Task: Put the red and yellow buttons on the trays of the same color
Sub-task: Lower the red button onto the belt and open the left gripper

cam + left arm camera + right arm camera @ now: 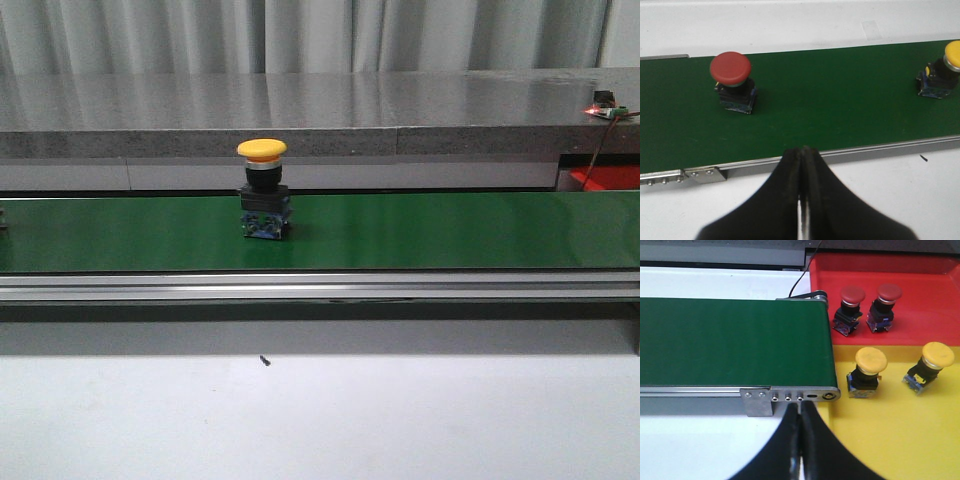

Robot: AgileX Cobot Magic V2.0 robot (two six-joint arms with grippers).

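left gripper [802, 200]: fingers pressed together, holding nothing, hanging just in front of the belt's near rail.
right gripper [799, 440]: closed the same way, empty, near the belt's end by the trays.
green belt [450, 230]: carries a yellow button [262, 190] upright, and a red button [732, 80] well apart from it, seen only from the left wrist.
yellow tray [900, 440]: holds two yellow buttons already.
red tray [920, 285]: beyond it, two red ones.
step in hand: i'd judge waiting for a pick.
doing it well: spread the fingers first, take the dark body under the cap, keep it upright, match the tray colour.
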